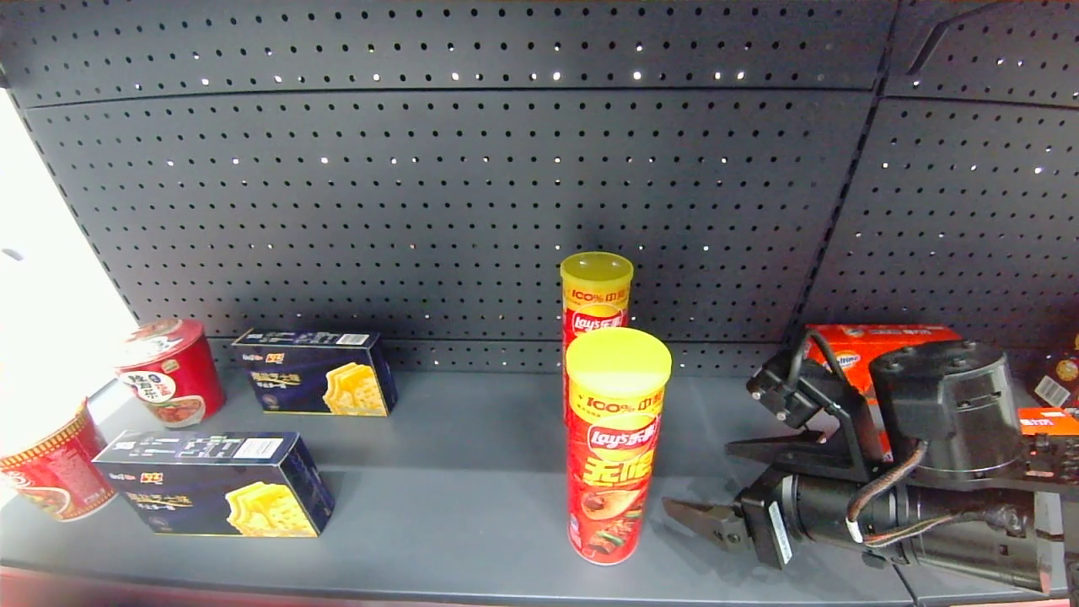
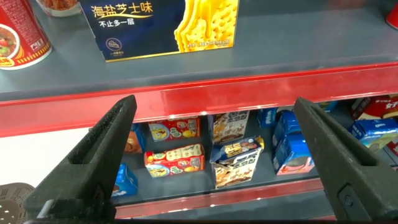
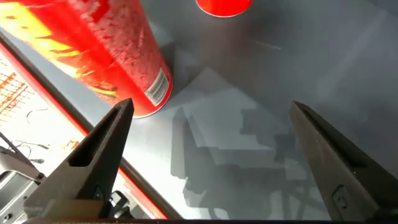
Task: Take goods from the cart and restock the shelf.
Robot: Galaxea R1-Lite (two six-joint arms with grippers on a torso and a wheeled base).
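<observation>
Head view: chip can (image 1: pixel 618 447), upright near the front edge of the shelf (image 1: pixel 455 506), just beside the right gripper (image 1: pixel 700 476), which is spread and empty. Likely light, stiff, smooth, crushable; take it mid-body.
Left wrist view: left gripper (image 2: pixel 211 162) spread, empty, facing a cracker box (image 2: pixel 165 25).
Right wrist view: can's base standing apart from the gripper.

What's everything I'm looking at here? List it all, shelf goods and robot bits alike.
chip cans: 2, red with yellow lids, upright mid-shelf, one behind the other
cracker boxes: 2, dark blue, left of the cans
noodle cups: 2, red, far left end
orange boxes: 2, orange, right end
small boxes: several, blue and red, one level below
shelf: 1, dark grey, red front edge
right pincer: 1, black, open, beside the front can
left pincer: 1, black, open, before the shelf's red edge
</observation>
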